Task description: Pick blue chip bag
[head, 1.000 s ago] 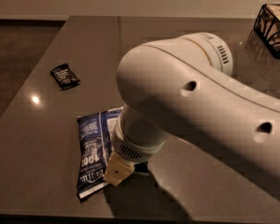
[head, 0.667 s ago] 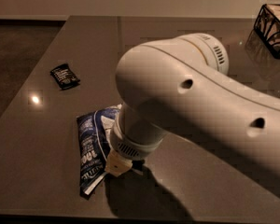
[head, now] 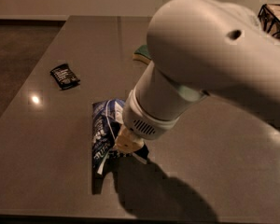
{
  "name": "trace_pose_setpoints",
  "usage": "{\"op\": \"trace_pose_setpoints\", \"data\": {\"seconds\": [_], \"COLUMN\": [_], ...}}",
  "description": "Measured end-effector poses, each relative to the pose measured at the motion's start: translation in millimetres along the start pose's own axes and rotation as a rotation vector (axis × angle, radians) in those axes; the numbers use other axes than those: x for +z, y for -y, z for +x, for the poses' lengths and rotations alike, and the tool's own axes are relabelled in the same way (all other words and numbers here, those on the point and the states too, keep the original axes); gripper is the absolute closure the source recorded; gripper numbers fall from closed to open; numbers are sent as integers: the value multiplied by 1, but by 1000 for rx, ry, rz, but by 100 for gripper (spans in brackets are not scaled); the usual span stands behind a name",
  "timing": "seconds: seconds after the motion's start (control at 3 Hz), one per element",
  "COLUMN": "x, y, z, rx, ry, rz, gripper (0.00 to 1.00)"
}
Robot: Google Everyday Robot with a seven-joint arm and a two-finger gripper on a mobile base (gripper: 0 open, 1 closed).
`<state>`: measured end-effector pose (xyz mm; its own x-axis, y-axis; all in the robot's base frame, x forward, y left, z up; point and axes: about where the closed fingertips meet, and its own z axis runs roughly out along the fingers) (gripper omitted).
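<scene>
Arm [head: 200,55] angled steeply down — gripper [head: 129,143] against blue chip bag [head: 102,129].

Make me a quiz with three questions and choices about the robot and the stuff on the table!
1. Where is the tool?
A. at the blue chip bag
B. at the far left corner
C. out of sight

2. What colour is the small packet on the left?
A. red
B. black
C. yellow

3. How does the blue chip bag look?
A. smooth and flat
B. folded into a neat square
C. crumpled

Answers:
1 A, the tool sits low against the bag's right side.
2 B, the packet is black with a little pale print.
3 C, its foil is bent and creased.
</scene>
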<state>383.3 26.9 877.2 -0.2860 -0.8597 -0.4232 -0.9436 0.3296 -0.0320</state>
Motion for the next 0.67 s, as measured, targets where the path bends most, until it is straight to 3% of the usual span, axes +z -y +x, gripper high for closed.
{"op": "trace_pose_setpoints", "data": {"seconds": [0.67], "x": [-75], "y": [25], "z": [-14], "rx": [-151], "ry": [82], "rz": [-24], "gripper": [100]}}
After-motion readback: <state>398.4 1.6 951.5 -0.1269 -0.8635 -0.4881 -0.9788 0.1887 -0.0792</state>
